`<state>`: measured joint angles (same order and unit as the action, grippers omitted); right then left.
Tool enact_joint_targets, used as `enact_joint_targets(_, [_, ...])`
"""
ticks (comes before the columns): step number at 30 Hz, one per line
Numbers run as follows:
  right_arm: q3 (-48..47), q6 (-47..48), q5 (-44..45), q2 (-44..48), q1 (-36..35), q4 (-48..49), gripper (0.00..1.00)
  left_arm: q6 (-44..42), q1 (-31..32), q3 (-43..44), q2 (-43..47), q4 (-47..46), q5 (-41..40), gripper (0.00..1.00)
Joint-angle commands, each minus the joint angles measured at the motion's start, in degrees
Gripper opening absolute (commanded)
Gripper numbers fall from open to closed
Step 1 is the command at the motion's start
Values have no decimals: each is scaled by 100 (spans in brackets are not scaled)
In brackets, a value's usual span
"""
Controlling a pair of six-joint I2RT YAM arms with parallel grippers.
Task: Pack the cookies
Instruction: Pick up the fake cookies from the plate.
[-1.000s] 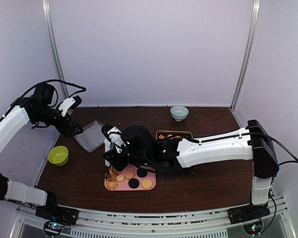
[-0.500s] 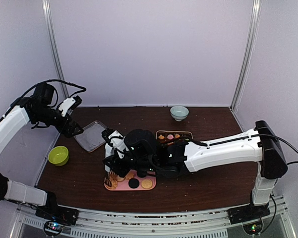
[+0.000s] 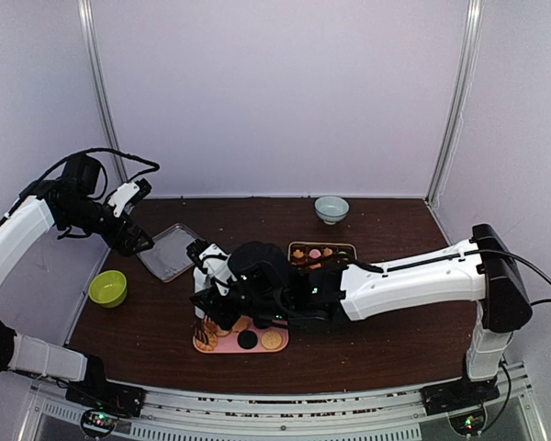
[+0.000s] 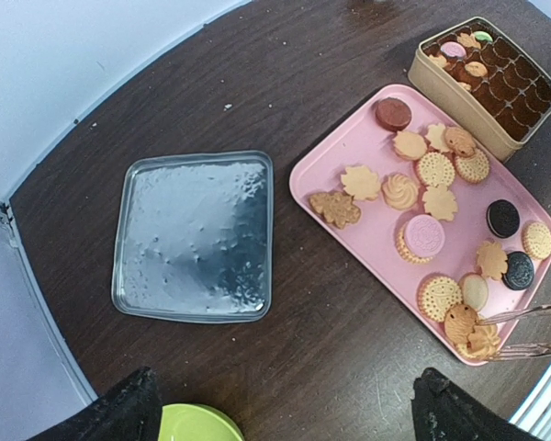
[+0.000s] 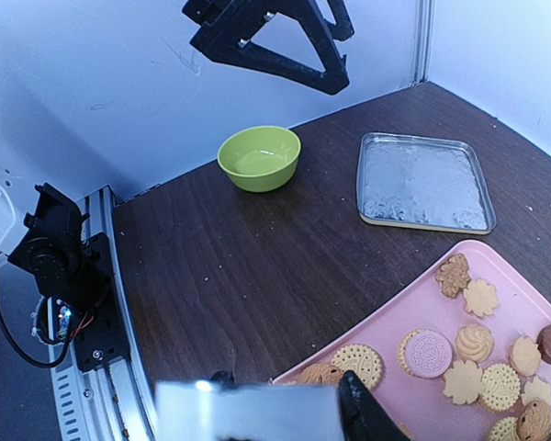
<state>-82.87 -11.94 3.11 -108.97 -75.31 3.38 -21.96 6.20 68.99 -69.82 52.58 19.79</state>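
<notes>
Left wrist view settles it: the left gripper [image 4: 285, 418] hangs with its fingers spread wide and nothing between them. The cookies [image 4: 433, 169] lie on the pink tray [image 4: 344, 152], ahead of those fingers and off toward the right-hand one, the tray's long axis slanting away. Thin tongs [image 4: 528, 329] straddle a tan cookie at the tray's corner, so the right arm is plainly nearer. As for the right gripper [image 3: 208, 308], its own camera shows only a pale blur and no tongs, but the top view shows it holding them. The tin [image 4: 455, 101] beyond looks partly filled.
</notes>
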Motion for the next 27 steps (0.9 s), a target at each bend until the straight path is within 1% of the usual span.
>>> enact_joint_targets(1, [-116, 40, 83, -86, -29, 153, 36, -24, -41, 138, 78, -12, 129, 98])
enact_joint_targets(13, [-1, -132, -70, -239, -41, 245, 37, -44, -41, 132, 60, 33, 166, 97])
enact_joint_targets(27, [180, 12, 367, -290, -39, 287, 37, -77, -45, 149, 75, 51, 257, 97])
